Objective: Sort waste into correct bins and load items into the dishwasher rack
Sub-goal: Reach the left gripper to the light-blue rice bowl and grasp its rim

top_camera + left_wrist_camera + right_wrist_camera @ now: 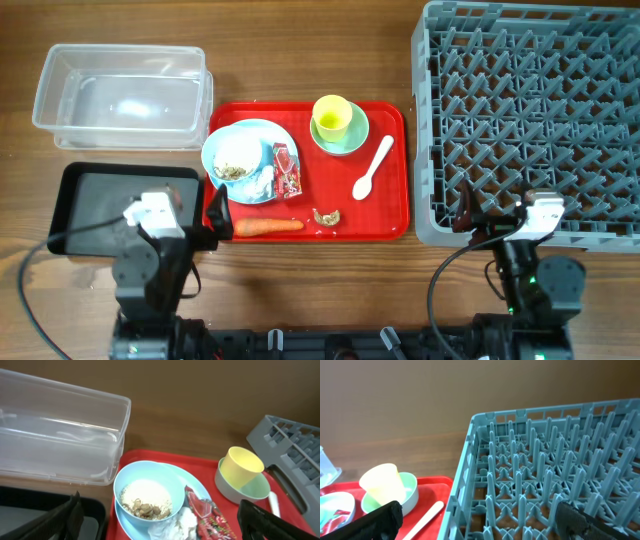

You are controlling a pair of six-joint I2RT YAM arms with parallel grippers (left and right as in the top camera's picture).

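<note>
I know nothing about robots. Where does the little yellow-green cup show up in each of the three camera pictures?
Overhead: the yellow-green cup sits top middle, standing in its saucer on the red tray.
Left wrist: right of centre, also in the saucer.
Right wrist: lower left, near the picture's edge.
Shared landmark: the grey dishwasher rack lies to the right of the cup in every view.

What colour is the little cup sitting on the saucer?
The cup is pale yellow-green. It shows best in the left wrist view.
</note>
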